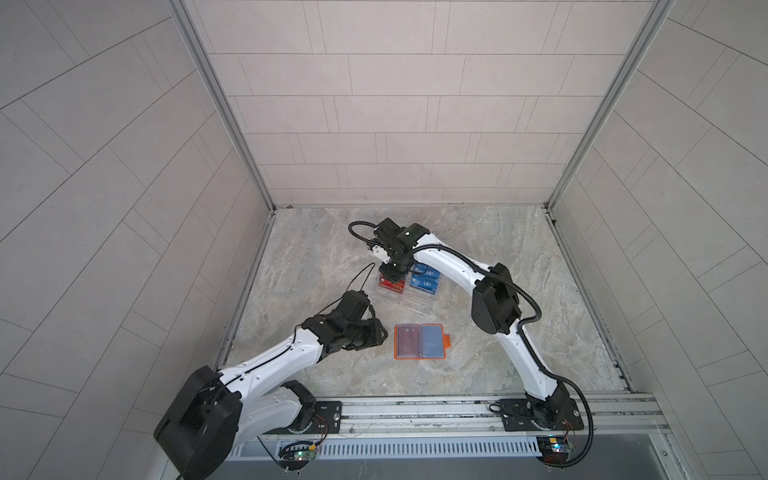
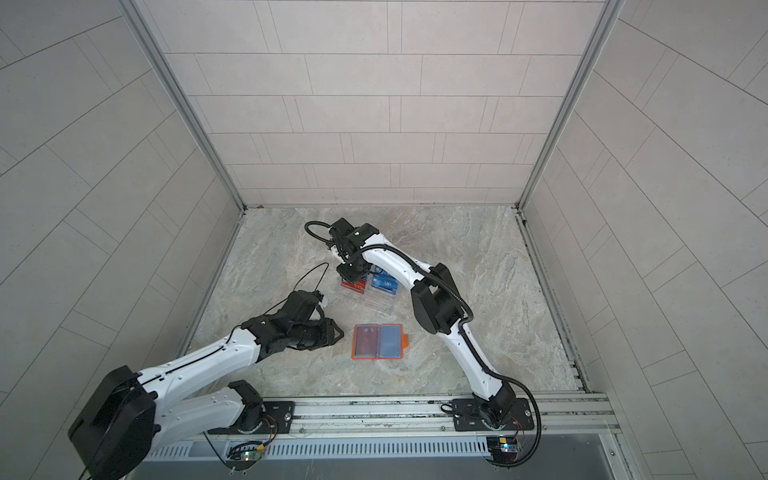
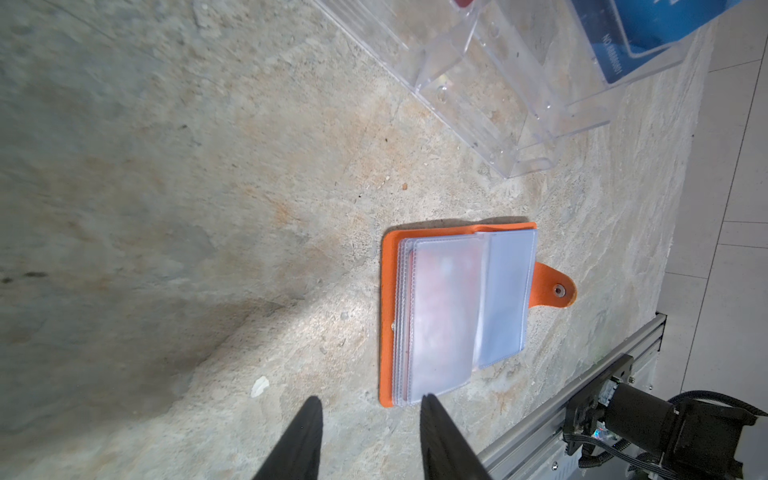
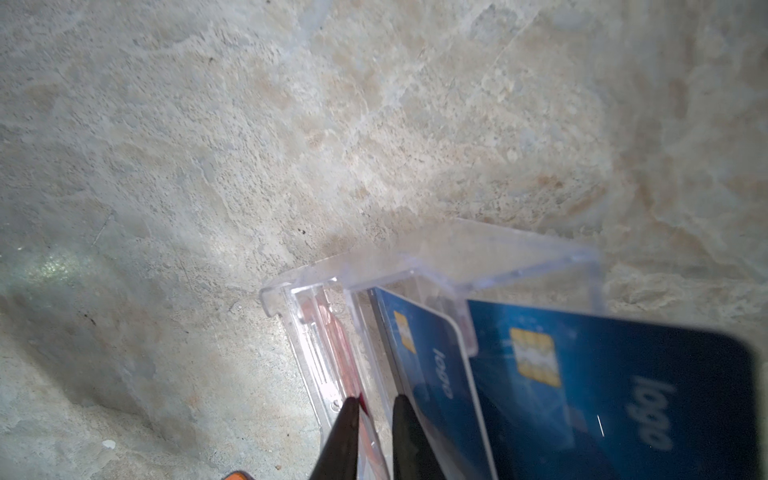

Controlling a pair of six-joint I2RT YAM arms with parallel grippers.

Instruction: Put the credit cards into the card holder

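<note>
The orange card holder [image 1: 419,341] [image 2: 377,341] [image 3: 453,316] lies open on the stone table, one clear sleeve showing reddish, the other bluish. My left gripper [image 1: 380,332] [image 2: 338,332] [image 3: 370,398] hovers open just left of it, holding nothing. Red credit cards [image 1: 392,286] [image 2: 355,286] [image 4: 340,357] and blue credit cards [image 1: 424,277] [image 2: 384,282] [image 4: 428,365] stand in clear acrylic racks [image 1: 415,303] [image 4: 457,253]. My right gripper [image 1: 392,276] [image 2: 351,274] [image 4: 377,398] reaches down into the red rack. Its jaws stand narrowly apart around a red card's edge, which touches one finger only.
The empty lower tiers of the acrylic racks [image 3: 498,104] lie between the cards and the holder. An aluminium rail [image 1: 415,409] [image 3: 561,415] with both arm bases runs along the table's front edge. Tiled walls close off the back and both sides.
</note>
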